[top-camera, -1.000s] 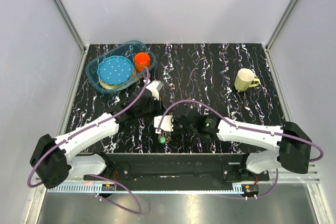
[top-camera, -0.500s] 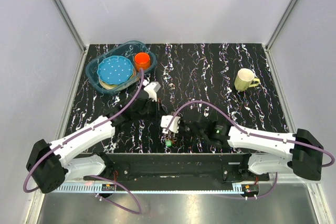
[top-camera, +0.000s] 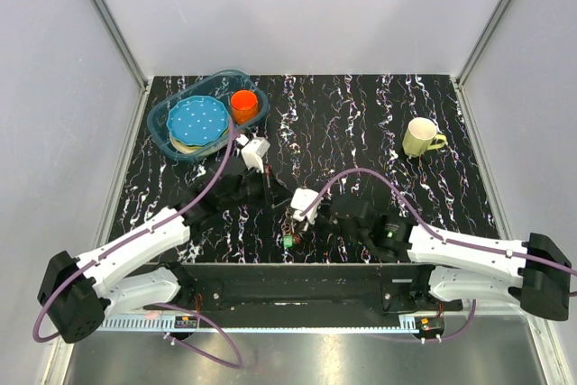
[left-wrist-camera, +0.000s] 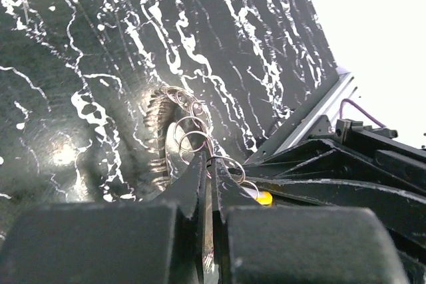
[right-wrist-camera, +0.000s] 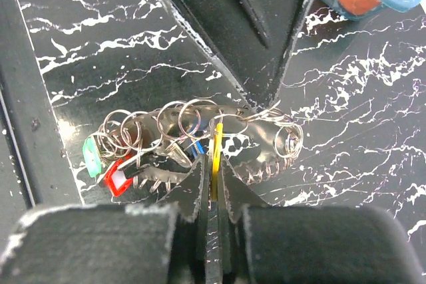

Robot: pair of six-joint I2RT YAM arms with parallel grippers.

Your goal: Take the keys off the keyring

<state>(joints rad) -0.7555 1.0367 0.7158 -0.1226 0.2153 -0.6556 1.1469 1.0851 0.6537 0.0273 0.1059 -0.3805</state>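
At the near middle of the table (top-camera: 361, 114), the two grippers meet tip to tip over the bunch. The right gripper (right-wrist-camera: 212, 167) has its fingers pressed together on a thin yellow tag (right-wrist-camera: 217, 141), held edge-on between them. The left gripper (left-wrist-camera: 208, 164) is likewise pressed together, pinching one wire loop of the keyring (left-wrist-camera: 188, 139) (a chain of small loops rather than a single hoop).

Outward from the right gripper, the bunch lies just ahead of its tips and crosswise to them. Its long axis runs side to side in the right wrist view, from a green tag (right-wrist-camera: 90, 157) and a red tag (right-wrist-camera: 117, 179) at one end to the toothed silvery keys (right-wrist-camera: 263, 157) at the other. The left gripper's dark fingers enter that view from the opposite side, so neither arm is the nearer; both have hold of it. The coming pull, by judgement, would run along the line between the two grippers, across the bunch's length.

The left wrist view shows the clamped loop and the keys beyond it, but none of the coloured tags except a bit of yellow. Only the right wrist view shows those up close. Whether the keys rest on the table or hang just above it cannot be told. The top view shows little of the bunch, but places a clear bin (top-camera: 155, 128) holding a blue dotted plate (top-camera: 198, 121) and an orange cup (top-camera: 243, 103), and a mug (top-camera: 418, 137), all well apart from it.
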